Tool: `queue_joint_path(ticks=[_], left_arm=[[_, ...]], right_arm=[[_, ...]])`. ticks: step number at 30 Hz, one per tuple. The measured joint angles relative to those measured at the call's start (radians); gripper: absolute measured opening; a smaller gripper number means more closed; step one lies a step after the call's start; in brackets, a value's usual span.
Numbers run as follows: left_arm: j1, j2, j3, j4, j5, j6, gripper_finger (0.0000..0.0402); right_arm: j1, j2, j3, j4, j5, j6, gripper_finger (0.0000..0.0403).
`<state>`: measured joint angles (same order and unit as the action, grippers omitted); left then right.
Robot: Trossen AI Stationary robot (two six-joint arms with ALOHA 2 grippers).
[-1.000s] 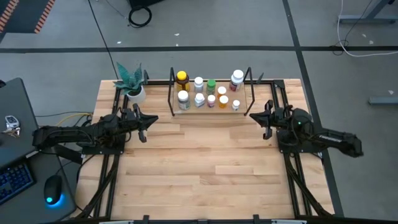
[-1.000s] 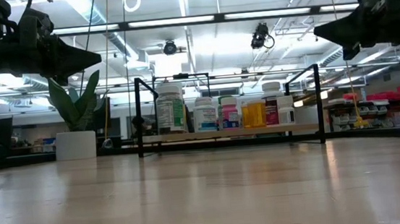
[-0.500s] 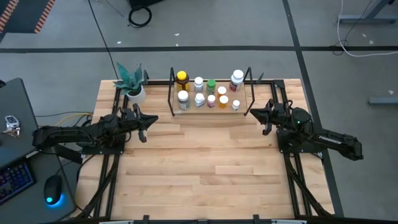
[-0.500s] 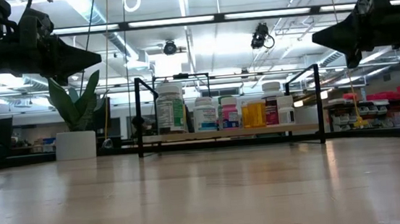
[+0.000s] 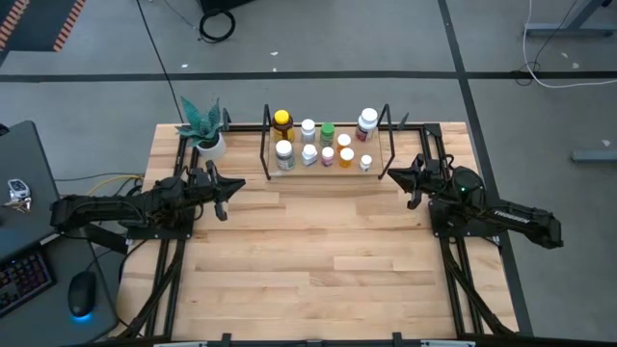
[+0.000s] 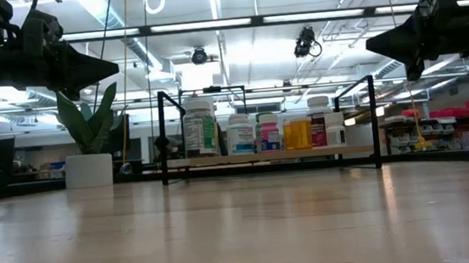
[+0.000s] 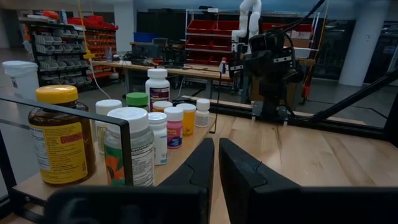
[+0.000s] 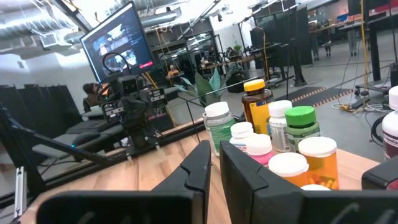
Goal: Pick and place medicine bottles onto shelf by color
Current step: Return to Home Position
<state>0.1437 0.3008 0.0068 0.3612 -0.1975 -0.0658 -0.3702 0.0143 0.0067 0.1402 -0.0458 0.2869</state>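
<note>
Your left hand (image 7: pixel 216 144): fingers pressed nearly together, nothing between them, raised above worktop (image 5: pixel 318 251) left of shelf (image 6: pixel 220 161). Your right hand (image 8: pixel 215 148): likewise clenched and empty, raised right of shelf. Medicine bottles (image 5: pixel 326 145) stand on shelf, at worktop's far edge. Low view: front bottles hide rear ones, count unclear. Labels too small to read. Both arms cut off at low view's edges.

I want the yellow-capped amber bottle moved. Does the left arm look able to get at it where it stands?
Probably yes, from above. The amber bottle stands at the shelf's left end, nearest the left gripper, with nothing over it. A level approach looks blocked by the shelf's end rail.
</note>
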Motion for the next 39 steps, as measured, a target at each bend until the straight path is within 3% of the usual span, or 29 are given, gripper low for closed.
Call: queue_joint_path(ticks=[39], left_arm=[[0.0,0.0,0.0,0.0,0.0,0.0,0.0028]], right_arm=[[0.0,0.0,0.0,0.0,0.0,-0.001,0.0042]])
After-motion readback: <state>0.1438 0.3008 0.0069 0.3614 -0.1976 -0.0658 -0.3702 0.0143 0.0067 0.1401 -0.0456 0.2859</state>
